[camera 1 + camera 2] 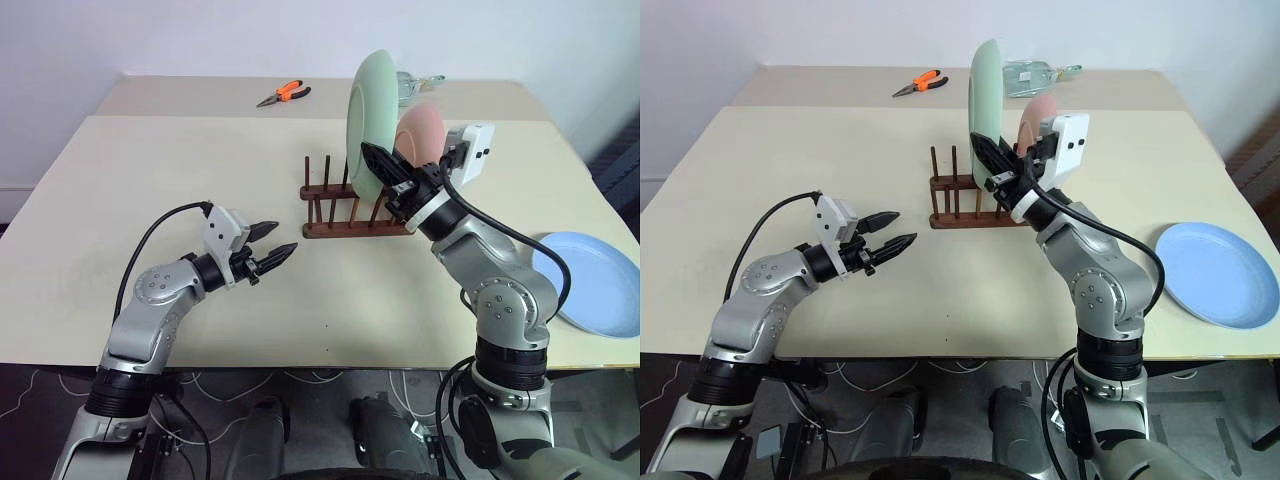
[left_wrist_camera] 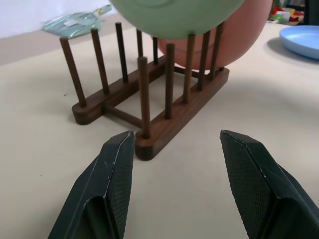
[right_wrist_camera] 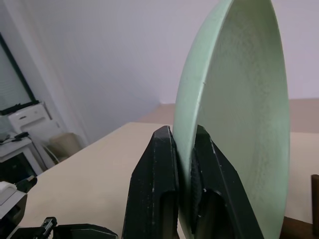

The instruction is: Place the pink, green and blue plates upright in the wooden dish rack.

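The right wrist view shows the right gripper (image 3: 183,164) pinching the green plate (image 3: 239,114) by its rim; the left gripper (image 1: 272,243) gapes empty near the dark pegged rack (image 1: 345,210).

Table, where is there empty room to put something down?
The table is bare along its left side, from the pliers down to the left gripper, and in front of the wooden dish rack. It is crowded at the rack's right end, with the green plate, pink plate and right gripper.
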You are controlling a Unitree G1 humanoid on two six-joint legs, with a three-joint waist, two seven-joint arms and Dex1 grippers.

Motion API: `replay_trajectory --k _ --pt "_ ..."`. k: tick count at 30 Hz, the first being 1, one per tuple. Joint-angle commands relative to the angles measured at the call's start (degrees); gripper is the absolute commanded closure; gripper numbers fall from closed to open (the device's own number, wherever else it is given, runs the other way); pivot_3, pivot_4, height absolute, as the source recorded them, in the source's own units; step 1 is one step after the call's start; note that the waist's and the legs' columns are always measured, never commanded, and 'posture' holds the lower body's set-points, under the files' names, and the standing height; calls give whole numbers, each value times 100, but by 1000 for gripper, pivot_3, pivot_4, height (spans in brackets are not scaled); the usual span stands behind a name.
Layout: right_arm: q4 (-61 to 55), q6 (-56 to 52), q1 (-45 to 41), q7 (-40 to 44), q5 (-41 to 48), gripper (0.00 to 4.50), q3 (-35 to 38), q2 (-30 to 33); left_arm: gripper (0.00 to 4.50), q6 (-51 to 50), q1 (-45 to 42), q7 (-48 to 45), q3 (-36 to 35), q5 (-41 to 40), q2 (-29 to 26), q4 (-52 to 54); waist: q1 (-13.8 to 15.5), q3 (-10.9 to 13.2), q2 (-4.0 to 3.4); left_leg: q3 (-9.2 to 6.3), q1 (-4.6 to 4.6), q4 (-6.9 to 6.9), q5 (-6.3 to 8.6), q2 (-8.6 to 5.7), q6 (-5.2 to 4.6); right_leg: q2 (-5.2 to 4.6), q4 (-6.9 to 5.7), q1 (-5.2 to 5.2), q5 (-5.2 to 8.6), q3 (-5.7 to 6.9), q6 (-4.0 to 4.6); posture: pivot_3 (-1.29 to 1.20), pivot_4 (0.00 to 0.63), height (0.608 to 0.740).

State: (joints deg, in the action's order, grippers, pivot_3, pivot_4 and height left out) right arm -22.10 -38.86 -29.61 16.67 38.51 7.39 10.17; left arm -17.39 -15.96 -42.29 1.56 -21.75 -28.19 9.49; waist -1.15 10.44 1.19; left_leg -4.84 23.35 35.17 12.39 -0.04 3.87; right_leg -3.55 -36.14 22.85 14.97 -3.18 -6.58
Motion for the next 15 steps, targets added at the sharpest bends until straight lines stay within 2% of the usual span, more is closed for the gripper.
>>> replay_trajectory --k 1,5,8,13,15 --pt "78 -114 -179 -91 84 4500 39 56 1739 -26 33 -25 40 25 0 254 -1 0 0 0 0 0 0 0 0 1 -1 1 0 0 0 0 150 740" --pt "382 -212 -278 -72 -75 4500 -40 205 1739 -45 3 -39 67 54 17 256 -6 0 0 0 -1 0 0 0 0 1 -1 1 0 0 1 0 150 740" --pt "482 -98 -383 -14 -209 3396 -89 297 1667 -47 -23 -45 84 75 27 252 -6 0 -1 0 -1 0 0 0 0 2 -1 2 0 0 0 0 150 740" --pt "486 447 -623 126 -837 904 -302 565 1667 -45 -36 -42 102 90 41 253 -2 1 -2 1 0 0 0 0 0 1 0 2 0 0 0 0 150 740" --pt "437 685 -682 328 -1045 904 -422 729 1667 -57 -36 -43 103 86 48 255 -2 1 -1 1 0 0 0 0 0 1 0 2 0 0 0 0 150 740"
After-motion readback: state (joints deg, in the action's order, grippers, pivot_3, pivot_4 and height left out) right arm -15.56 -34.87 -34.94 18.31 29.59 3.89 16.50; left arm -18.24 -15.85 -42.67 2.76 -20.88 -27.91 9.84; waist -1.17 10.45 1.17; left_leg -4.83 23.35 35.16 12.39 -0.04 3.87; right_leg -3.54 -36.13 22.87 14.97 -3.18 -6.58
